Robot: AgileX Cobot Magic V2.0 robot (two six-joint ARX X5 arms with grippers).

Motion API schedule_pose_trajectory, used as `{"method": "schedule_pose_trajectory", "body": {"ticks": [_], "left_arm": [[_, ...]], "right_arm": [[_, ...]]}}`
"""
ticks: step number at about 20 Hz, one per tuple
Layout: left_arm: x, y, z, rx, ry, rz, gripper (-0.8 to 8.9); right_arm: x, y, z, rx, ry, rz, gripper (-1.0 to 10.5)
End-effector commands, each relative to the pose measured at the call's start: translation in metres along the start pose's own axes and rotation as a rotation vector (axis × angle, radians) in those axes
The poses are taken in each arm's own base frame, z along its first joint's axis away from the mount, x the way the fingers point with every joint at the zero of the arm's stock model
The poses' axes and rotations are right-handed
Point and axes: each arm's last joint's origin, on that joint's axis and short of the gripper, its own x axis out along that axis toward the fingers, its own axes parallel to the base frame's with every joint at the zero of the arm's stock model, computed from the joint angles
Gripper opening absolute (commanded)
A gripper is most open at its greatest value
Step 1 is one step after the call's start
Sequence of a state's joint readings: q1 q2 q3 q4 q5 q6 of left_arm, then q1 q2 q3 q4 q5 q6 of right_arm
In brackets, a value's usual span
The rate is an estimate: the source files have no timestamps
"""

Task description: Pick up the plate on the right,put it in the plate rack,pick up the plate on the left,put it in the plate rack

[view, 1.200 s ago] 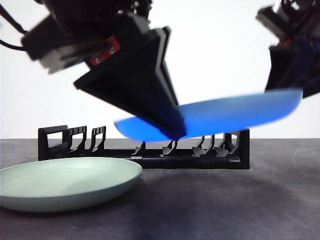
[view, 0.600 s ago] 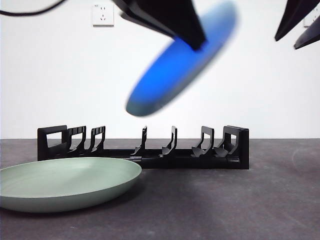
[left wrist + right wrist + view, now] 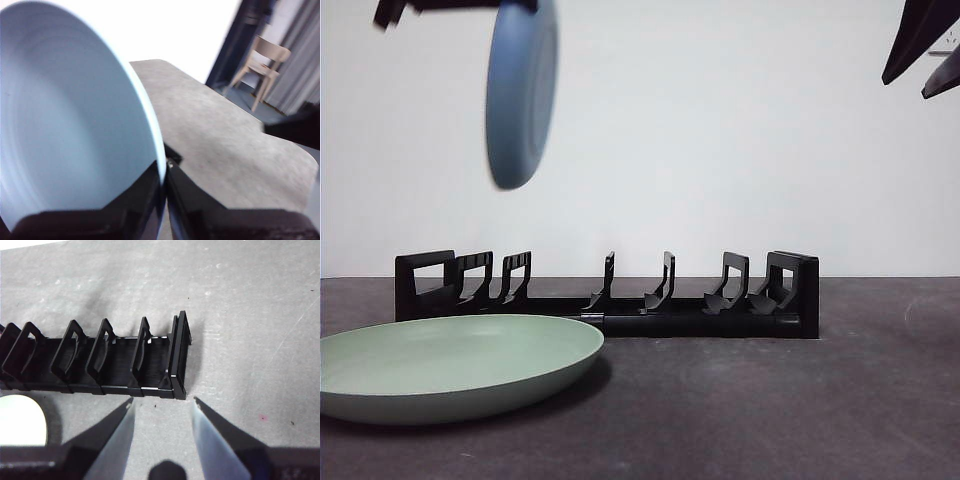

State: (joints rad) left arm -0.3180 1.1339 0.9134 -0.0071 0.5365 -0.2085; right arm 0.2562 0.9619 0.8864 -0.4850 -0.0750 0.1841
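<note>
Left claw [image 3: 515, 5] is seen in the front view high over the plate rack [image 3: 610, 295], blue plate [image 3: 522, 90] held upright. Wrist views: rim clamped; right claw [image 3: 162, 407] spread, empty. Thin rim grip: slippage is risked.

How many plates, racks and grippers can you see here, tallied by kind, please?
Plates: 2, the blue plate and the green plate
Racks: 1, the plate rack
Grippers: 2, the left gripper and the right gripper
Total: 5
</note>
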Motion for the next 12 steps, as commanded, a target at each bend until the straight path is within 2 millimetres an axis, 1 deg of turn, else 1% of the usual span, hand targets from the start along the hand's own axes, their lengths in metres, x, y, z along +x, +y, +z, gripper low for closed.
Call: {"method": "schedule_pose_trajectory", "body": {"ticks": [1,4,7,9,12], "left_arm": [[0.001,0.021,0.002,-0.039,-0.028,-0.012,-0.09],[0.008,0.046,-0.002,-0.088,-0.018,-0.049,-0.09],[0.016,0.070,-0.012,-0.133,0.009,-0.024,-0.09],[0.020,0.081,-0.018,-0.125,0.029,-0.007,-0.09],[0.026,0.092,-0.029,-0.133,0.075,0.009,-0.09]], "right_arm": [[0.000,0.000,0.000,0.008,-0.005,-0.001,1.9],[0.000,0.000,0.000,0.008,-0.005,-0.001,1.9],[0.000,0.000,0.000,0.009,-0.005,-0.002,1.9],[0.000,0.000,0.000,0.008,-0.005,-0.002,1.9],[0.000,0.000,0.000,0.008,-0.005,-0.002,1.9]]}}
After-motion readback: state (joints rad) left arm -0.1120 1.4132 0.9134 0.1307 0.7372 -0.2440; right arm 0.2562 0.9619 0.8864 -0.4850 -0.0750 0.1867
